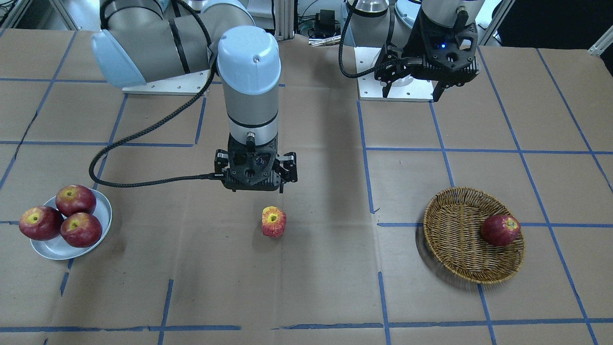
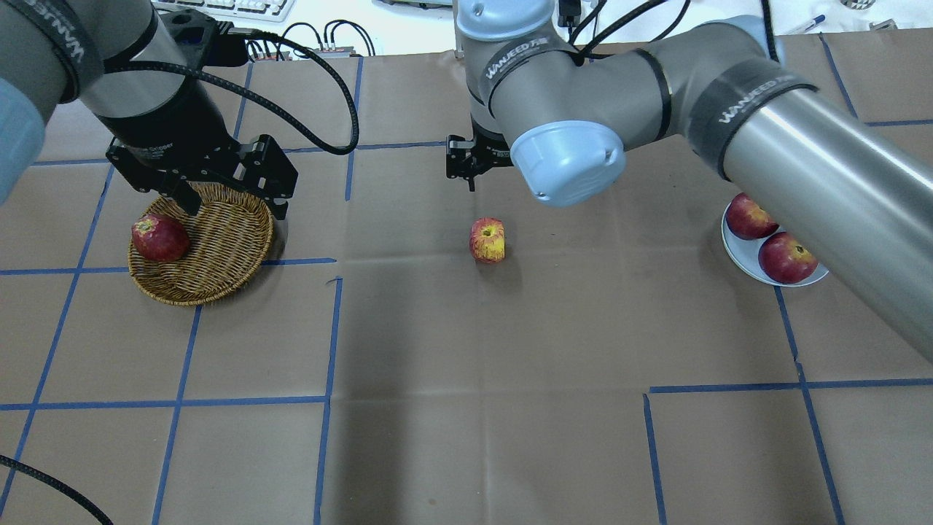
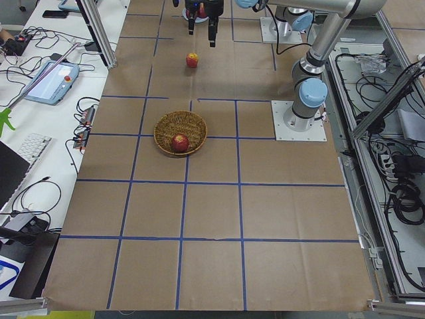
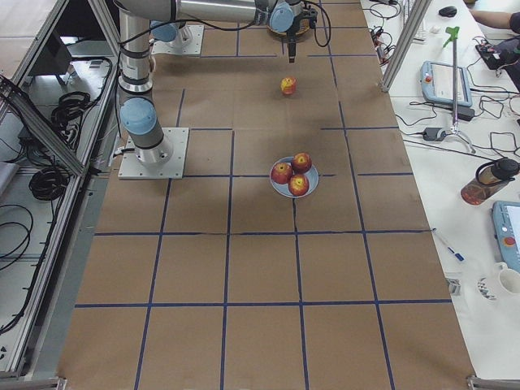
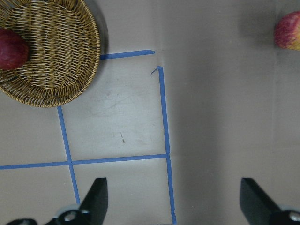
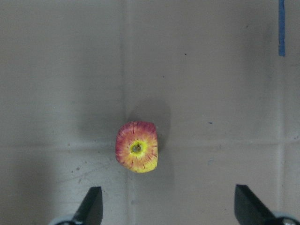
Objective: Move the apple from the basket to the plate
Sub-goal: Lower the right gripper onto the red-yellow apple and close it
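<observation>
Midway across the desk (image 1: pixel 325 287), between basket (image 1: pixel 450 249) and plate (image 1: pixel 57 250), the apple (image 1: pixel 274 222) stands alone, stem dimple up. Right gripper (image 6: pixel 168 208) hovers above it, fingers spread wide. Left gripper (image 5: pixel 176 201), also spread, hangs near the basket, which holds one dark apple (image 1: pixel 500 230).

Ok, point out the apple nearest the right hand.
The yellow-streaked apple alone below the right hand; darker apples sit in the basket and on the plate.

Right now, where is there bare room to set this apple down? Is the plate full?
The plate is crowded: three dark apples cover most of it, leaving only a bare crescent on the operators' side. The basket is mostly free, with a lone dark apple near its rim. Bare paper lies between the apple and plate, and between apple and basket.
</observation>
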Robot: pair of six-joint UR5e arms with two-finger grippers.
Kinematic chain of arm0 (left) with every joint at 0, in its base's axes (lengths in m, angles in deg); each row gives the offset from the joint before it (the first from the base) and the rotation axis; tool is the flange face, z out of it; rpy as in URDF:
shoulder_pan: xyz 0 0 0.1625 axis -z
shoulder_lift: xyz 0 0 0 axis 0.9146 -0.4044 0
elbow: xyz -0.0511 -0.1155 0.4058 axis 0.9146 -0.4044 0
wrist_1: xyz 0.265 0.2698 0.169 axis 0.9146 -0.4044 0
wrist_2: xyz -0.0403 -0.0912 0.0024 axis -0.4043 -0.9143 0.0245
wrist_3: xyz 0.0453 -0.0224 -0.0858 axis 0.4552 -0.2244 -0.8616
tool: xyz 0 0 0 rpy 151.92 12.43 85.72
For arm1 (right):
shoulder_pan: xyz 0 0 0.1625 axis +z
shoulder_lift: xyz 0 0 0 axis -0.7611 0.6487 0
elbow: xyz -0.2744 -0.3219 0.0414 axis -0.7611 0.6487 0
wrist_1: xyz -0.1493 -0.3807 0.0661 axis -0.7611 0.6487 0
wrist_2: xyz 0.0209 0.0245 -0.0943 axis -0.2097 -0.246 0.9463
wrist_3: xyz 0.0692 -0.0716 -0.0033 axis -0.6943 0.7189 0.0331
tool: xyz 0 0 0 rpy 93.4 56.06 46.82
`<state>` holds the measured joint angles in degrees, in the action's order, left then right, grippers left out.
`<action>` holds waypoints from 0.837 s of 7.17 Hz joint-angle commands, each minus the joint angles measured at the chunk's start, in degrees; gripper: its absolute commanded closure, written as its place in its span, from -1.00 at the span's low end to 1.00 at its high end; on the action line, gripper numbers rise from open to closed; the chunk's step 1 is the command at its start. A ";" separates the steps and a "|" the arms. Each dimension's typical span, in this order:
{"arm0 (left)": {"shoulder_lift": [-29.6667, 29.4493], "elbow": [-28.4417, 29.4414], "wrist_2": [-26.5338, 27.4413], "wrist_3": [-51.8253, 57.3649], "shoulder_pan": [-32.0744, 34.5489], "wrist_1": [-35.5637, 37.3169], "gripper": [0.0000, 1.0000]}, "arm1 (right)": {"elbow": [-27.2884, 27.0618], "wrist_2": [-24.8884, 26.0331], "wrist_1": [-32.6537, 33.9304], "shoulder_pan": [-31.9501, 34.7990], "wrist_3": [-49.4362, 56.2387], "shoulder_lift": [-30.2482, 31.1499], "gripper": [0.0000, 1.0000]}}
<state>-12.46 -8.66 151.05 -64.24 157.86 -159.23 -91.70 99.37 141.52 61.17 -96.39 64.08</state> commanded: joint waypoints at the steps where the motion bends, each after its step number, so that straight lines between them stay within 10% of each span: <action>1: -0.26 -0.02 0.14 0.15 -0.48 0.19 -0.98 | -3.45 0.10 9.42 0.81 -0.98 -4.26 -1.00; 6: -0.53 -0.10 0.23 0.16 -1.54 0.01 -0.98 | -9.37 0.28 23.26 2.47 -1.25 -10.94 -1.00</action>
<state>-12.67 -8.69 151.17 -64.10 156.38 -159.18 -100.56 99.50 162.23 62.80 -97.60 54.99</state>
